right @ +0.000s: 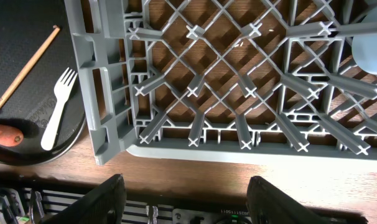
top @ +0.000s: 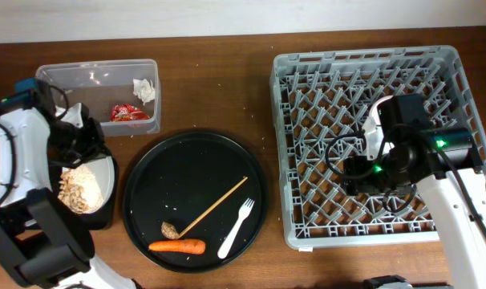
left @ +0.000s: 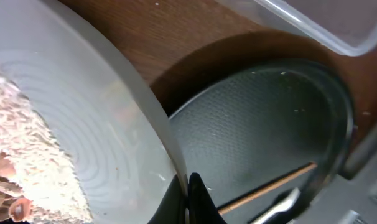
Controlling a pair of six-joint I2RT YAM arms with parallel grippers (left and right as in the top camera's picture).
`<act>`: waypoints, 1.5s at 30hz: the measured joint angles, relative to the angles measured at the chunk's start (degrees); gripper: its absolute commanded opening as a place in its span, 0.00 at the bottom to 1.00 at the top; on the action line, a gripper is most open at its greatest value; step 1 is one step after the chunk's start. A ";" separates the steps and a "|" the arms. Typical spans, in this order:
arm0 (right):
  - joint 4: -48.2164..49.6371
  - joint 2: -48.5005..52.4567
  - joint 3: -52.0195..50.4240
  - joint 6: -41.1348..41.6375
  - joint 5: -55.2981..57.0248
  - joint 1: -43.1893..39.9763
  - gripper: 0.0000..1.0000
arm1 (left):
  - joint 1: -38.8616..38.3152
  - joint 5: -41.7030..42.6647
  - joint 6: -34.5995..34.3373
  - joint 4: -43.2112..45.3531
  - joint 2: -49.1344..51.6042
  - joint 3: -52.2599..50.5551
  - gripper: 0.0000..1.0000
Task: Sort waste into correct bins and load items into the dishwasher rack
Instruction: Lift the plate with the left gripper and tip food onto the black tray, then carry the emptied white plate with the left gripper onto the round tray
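My left gripper point(top: 87, 146) point(left: 190, 193) is shut on the rim of the white plate point(top: 107, 172) point(left: 107, 124). The plate carries beige nut shells and crumbs point(top: 74, 189) point(left: 17, 149) and sits over the shallow black tray point(top: 103, 218). The clear tub point(top: 66, 76) point(left: 338, 31) holds the white tissue point(top: 144, 88) and the red wrapper point(top: 129, 114). My right gripper point(top: 359, 172) point(right: 188, 186) is open and empty over the grey dishwasher rack point(top: 307, 80) point(right: 107, 93), near its front edge. A light-blue shape point(right: 372, 43), cut off by the frame edge, sits in the rack.
The large round black tray point(top: 195, 177) point(left: 263, 124) holds the wooden stick point(top: 215, 205) point(right: 23, 71), white fork point(top: 236, 227) point(right: 55, 109), carrot point(top: 177, 246) point(right: 2, 134) and one nut shell point(top: 169, 230). Bare wooden table lies between the tray and the rack.
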 measured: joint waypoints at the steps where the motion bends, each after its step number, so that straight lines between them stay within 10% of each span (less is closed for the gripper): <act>1: 0.00 0.00 0.00 -0.02 0.00 0.00 0.66 | 1.44 1.20 0.57 -0.42 0.00 0.00 0.00; 28: -0.39 0.00 0.00 0.00 0.00 0.00 0.66 | 16.48 40.87 25.99 -10.69 -2.73 0.00 0.00; 45: -1.07 0.00 0.00 0.02 0.00 0.00 0.66 | 20.44 39.71 24.02 -10.88 -2.95 0.00 0.00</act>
